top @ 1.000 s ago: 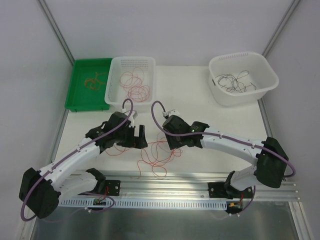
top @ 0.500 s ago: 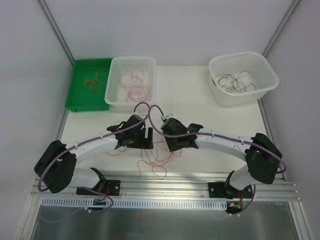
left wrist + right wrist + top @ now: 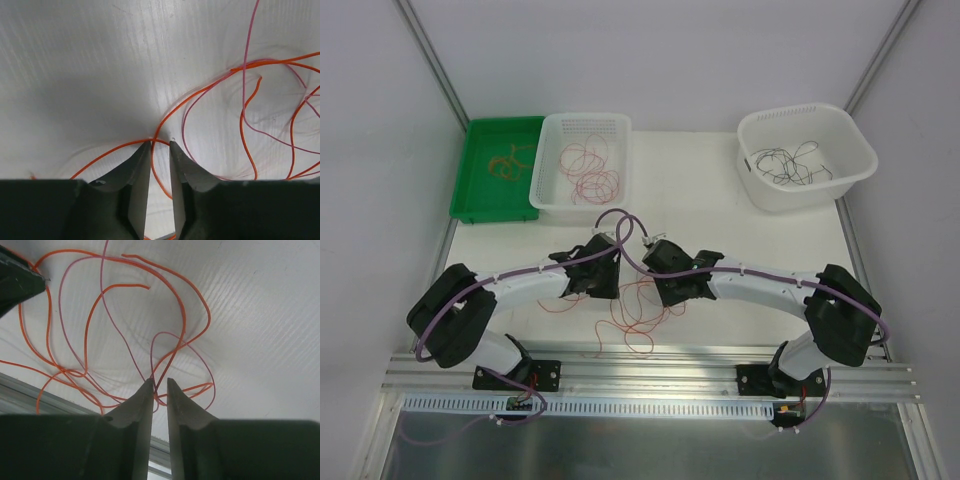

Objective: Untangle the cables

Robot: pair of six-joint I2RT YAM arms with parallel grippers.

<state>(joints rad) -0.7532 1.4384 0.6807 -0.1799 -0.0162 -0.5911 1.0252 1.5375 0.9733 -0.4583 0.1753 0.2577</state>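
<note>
Centrally, the tangle of red cables (image 3: 636,312) lies on the table (image 3: 740,240), on the arms' side of the white slotted basket (image 3: 582,160) and apart from it. Left gripper (image 3: 160,145): at the tangle's edge below the basket, fingers narrowly parted, one orange-red strand running lengthwise down the gap, not visibly clamped. Right gripper (image 3: 159,382): at the opposite edge, fingers likewise a slit apart, several strands crossing at the tips. The loops spread between the two tips, each arm equally near its own side; the coming move likely turns on closing on one strand each and drawing apart along that line
</note>
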